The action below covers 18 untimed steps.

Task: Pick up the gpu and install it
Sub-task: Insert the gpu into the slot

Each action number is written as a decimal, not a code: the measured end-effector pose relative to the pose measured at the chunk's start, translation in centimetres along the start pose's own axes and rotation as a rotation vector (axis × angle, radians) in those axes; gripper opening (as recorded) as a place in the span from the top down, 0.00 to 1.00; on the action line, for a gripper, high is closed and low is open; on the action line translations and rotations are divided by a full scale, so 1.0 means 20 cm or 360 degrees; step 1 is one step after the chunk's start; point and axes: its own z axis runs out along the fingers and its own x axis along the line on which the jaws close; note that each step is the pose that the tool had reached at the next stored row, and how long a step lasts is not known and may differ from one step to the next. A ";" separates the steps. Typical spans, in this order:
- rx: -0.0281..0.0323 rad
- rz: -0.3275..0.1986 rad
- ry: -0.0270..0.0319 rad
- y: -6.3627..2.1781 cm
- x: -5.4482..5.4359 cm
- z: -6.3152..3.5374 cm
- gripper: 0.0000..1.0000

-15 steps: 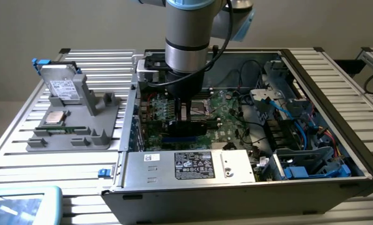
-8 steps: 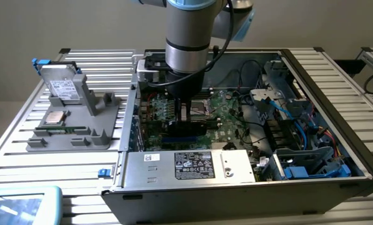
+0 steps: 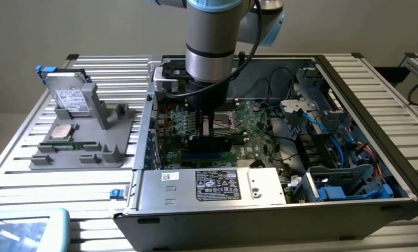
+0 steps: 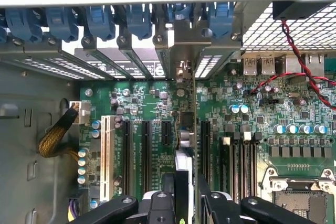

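Now, pincer (image 3: 207, 125) clenched on gpu (image 3: 212, 143) — inside open case (image 3: 265, 212), at motherboard (image 3: 259, 125).

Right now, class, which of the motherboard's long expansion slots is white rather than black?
The white slot nearest the yellow braided cable; every other slot alongside it is black.

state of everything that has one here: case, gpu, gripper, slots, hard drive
grey metal computer case: open, side panel off
thin black gpu card with silver bracket: upright on edge, gripped above the green motherboard; seated or not, cannot tell
gripper: shut on the gpu card
long black expansion slots: empty
silver hard drive with white label: standing in the grey holder
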 end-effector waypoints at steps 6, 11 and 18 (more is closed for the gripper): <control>-0.00027 0.0000 -0.00060 0.000 0.00 0.005 0.73; -0.00056 0.0000 -0.00072 0.001 0.00 0.006 0.73; -0.00012 0.0000 -0.00042 -0.002 0.00 -0.002 0.73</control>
